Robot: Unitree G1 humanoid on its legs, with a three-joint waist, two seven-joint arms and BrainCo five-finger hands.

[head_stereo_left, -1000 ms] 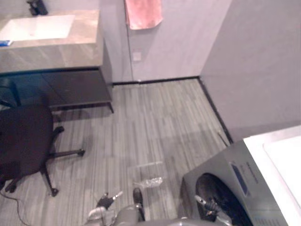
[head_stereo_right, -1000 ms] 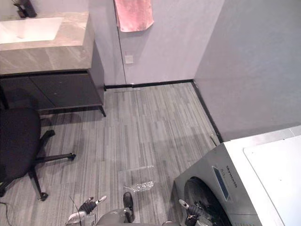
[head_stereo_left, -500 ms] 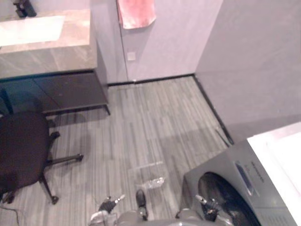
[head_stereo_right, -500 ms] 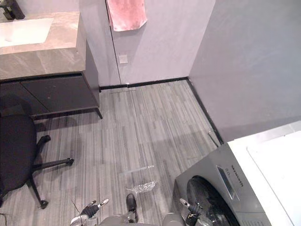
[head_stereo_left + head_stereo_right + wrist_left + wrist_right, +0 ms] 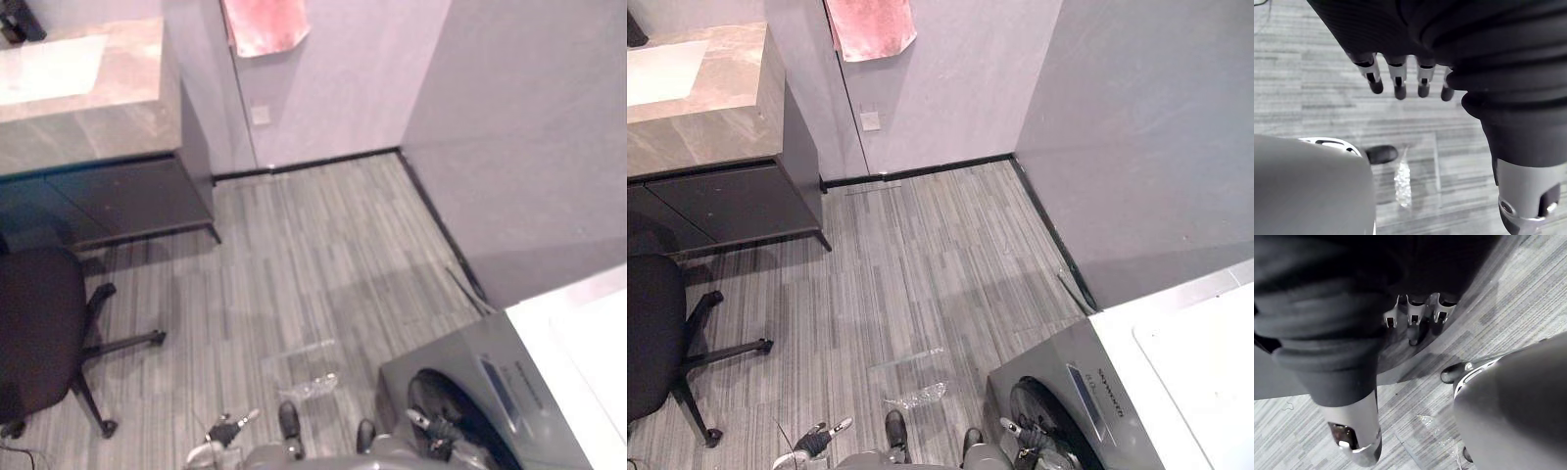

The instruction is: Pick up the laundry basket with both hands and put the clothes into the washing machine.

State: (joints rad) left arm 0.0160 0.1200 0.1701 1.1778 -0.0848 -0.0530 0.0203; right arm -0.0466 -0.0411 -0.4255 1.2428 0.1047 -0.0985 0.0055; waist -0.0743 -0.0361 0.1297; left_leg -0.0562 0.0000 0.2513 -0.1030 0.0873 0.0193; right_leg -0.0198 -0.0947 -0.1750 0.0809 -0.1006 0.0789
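Viewpoint has swung rightward. Left hand (image 5: 1398,81) and right hand (image 5: 1413,313) hang wide; washing machine (image 5: 1176,392) at four o'clock, chair (image 5: 642,333) at eight.

left hand (image 5: 1399,82): low, fingers straight | right hand (image 5: 1415,312): low, fingers relaxed

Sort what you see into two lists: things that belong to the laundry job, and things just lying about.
Belongs to the job: washing machine, left hand, right hand.

Just lying about: crumpled plastic wrapper on the floor, office chair, pink towel, sink counter.
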